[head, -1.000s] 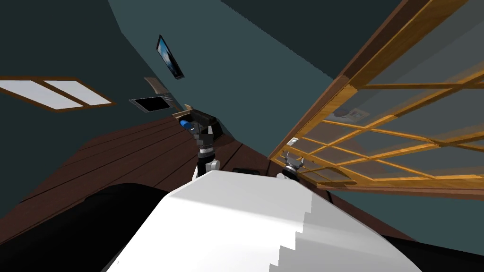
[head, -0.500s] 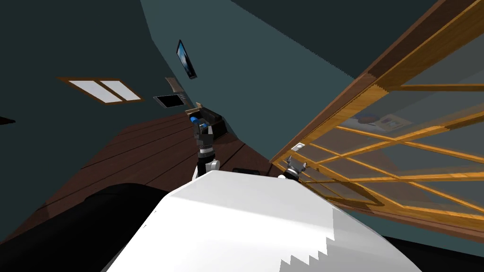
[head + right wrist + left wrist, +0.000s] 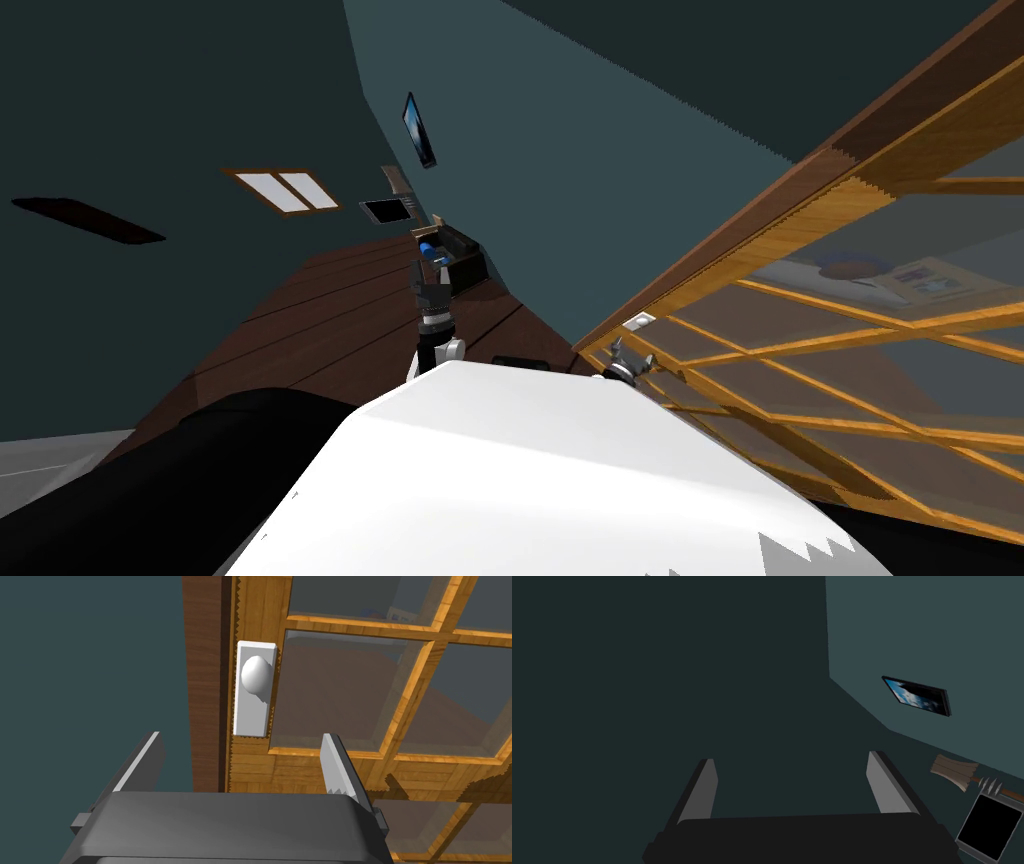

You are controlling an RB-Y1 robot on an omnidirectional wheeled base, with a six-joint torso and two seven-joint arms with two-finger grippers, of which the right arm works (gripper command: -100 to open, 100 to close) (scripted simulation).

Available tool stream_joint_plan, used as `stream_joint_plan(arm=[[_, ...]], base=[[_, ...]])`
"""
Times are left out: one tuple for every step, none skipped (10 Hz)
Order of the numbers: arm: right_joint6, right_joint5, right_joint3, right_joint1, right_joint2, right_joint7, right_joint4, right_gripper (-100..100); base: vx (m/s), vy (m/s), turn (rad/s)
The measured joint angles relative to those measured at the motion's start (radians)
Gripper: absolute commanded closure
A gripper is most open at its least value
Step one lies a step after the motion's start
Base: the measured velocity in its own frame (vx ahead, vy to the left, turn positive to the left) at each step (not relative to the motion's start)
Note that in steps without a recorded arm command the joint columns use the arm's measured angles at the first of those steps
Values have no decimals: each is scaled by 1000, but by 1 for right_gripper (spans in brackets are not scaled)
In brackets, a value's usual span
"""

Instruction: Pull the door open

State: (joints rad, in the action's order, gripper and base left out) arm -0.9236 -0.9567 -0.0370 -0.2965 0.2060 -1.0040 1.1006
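The door [image 3: 800, 330] is a wooden frame with glass panes, slanting across the right of the head view. Its white knob [image 3: 255, 673] sits on a white plate [image 3: 252, 711] by the door's edge, next to a dark brown jamb [image 3: 202, 676]. The plate [image 3: 638, 321] also shows small in the head view. My right gripper [image 3: 240, 761] [image 3: 622, 352] is open and points at the plate, with the knob a short way beyond its fingertips, untouched. My left gripper [image 3: 794, 783] [image 3: 432, 292] is open and empty, held forward above the floor.
A dark plank floor [image 3: 330, 320] runs ahead to a teal wall. Against that wall stand a black sofa [image 3: 455, 258] with blue cushions, a broom [image 3: 957, 772] and a dark framed panel [image 3: 987, 823]. A picture [image 3: 420, 130] hangs above.
My head view has swung, so the room's things slid rightward and the door now slants less steeply across the right. The right gripper stays by the door's knob edge.
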Motion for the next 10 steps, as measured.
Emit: stream_joint_plan(arm=[[-7, -11, 0, 0, 0, -11, -13, -100], [-14, -21, 0, 3, 2, -24, -32, -100], [-25, -34, 0, 5, 4, -41, -54, -100], [-39, -50, 0, 14, 6, -62, -89, -100], [-42, -69, -3, 9, 9, -74, -95, -100], [-46, -84, -5, 14, 9, -82, -111, -100], [-53, -97, -6, 20, 10, -94, -133, -100], [-64, -108, -6, 25, 13, -113, -159, -100], [-67, -110, -5, 25, 13, -117, -162, -100], [-65, -95, -9, 22, 14, -127, -163, -100]], base=[[-4, -77, 159], [-5, -90, 257], [-10, -123, 340], [-19, -136, 285], [-15, -119, 208], [-11, -101, 215], [-21, -90, 241], [-11, -44, 47], [88, 3, -119], [146, 15, -191]])
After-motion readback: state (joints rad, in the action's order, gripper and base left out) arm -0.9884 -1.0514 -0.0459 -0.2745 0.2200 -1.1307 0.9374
